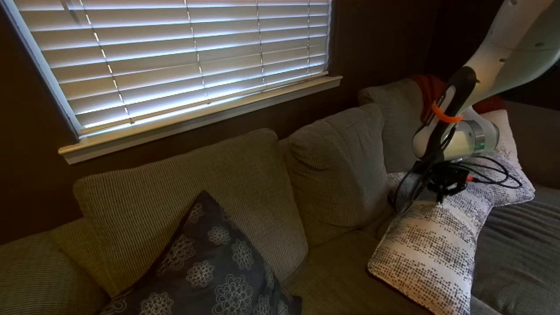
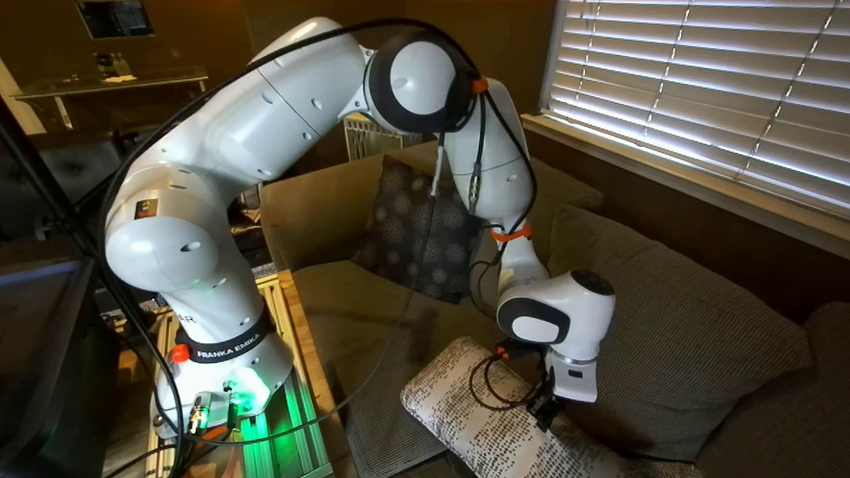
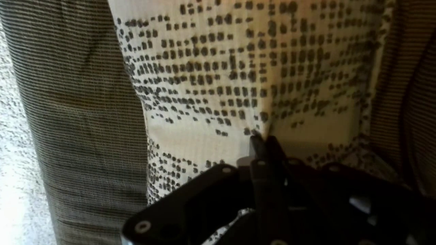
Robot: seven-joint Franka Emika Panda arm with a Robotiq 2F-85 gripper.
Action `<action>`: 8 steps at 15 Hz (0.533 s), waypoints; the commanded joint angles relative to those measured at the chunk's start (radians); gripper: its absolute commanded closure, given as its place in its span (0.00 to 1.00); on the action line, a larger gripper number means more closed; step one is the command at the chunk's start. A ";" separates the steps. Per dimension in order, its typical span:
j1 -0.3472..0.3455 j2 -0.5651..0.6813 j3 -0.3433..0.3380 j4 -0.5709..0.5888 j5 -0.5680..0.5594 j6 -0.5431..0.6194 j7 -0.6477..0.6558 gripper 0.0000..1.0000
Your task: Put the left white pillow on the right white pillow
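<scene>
Since the black hand (image 3: 265,137) is clamped on a gathered fold of the oblong off-white throw pillow with coarse dark speckles (image 3: 218,75), the step in hand looks to be the lift and carry rather than the grasp. Fabric runs in a drawn-up ridge to the pinch, roughly midway between the pillow's two side edges, so it should hang fairly level from side to side. Much of its length, though, stretches toward the dark grey-blue floral pillow (image 1: 210,262), and that end will probably droop; raise it well clear before travelling, or the low end may drag on the ribbed grey-brown sofa seat (image 1: 345,275). Whether its underside is off the seat I cannot tell.

What I take for the destination, a pale white-grey pillow with finer print (image 1: 514,186), shows just beyond the hand in an exterior view, in front of a plain-looking cream pillow (image 1: 506,133); it might instead be the far end of the held pillow, so the boundary deserves checking. Go slowly, since only a pinch of cloth would carry the weight and a jerk could pull it free. Keep away from the striped sofa-back cushion (image 2: 684,338) close alongside, bring the held pillow's middle over the lower one, lower until it settles, then release and rise straight up.
</scene>
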 commanded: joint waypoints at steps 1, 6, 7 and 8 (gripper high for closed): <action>0.034 -0.165 -0.044 -0.142 -0.040 0.103 0.023 0.99; 0.021 -0.289 -0.098 -0.207 -0.033 0.202 0.015 0.99; 0.008 -0.311 -0.105 -0.209 -0.036 0.207 0.004 0.99; 0.023 -0.316 -0.148 -0.206 -0.054 0.207 0.014 0.99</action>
